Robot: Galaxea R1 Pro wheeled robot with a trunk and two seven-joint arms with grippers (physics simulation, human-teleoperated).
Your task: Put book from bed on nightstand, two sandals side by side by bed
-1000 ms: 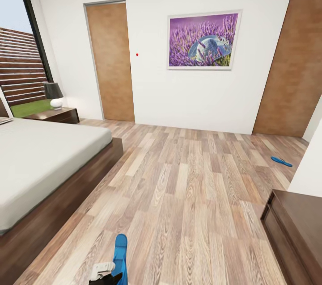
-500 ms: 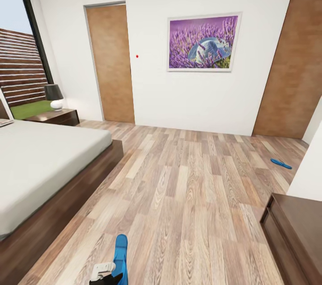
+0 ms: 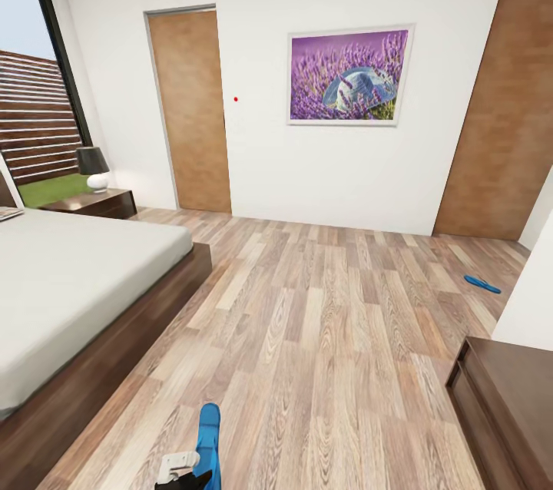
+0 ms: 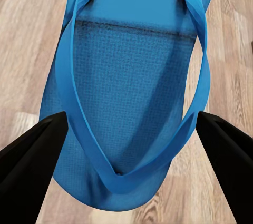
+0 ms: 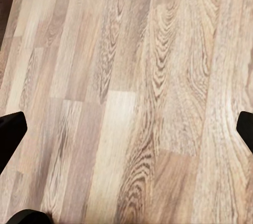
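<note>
- Where the wood-plank floor (image 3: 322, 321) runs out from the low bed with its dark brown frame and plain off-white mattress (image 3: 69, 283), the left gripper (image 4: 126, 145) hangs low with a bright blue flat flip-flop (image 4: 132, 92) between its black fingers (image 4: 31, 155).
- Those fingers stand wide, one on each side of the sandal's sole and straps; whether they actually press on it I cannot tell from the wrist view.
- From the head camera, that same sandal shows at the bottom of the picture, lengthwise above the floor, with the gripper's white and black body at its near end.
- A second blue flip-flop (image 3: 482, 284) lies flat on the planks far to the right, near a brown door (image 3: 503, 106) and well apart from the bed.
- Beyond the bed's far corner stands a glossy dark-brown nightstand (image 3: 96, 203) carrying a small lamp with a dark shade (image 3: 93, 167).
- Its spread black fingertips (image 5: 10, 132) well apart, the right gripper (image 5: 126, 129) holds nothing over bare planks.
- On the white wall hangs a framed purple picture (image 3: 349, 75) beside another brown door (image 3: 190, 110).
- At the right edge sits a dark wooden cabinet (image 3: 507, 398).
</note>
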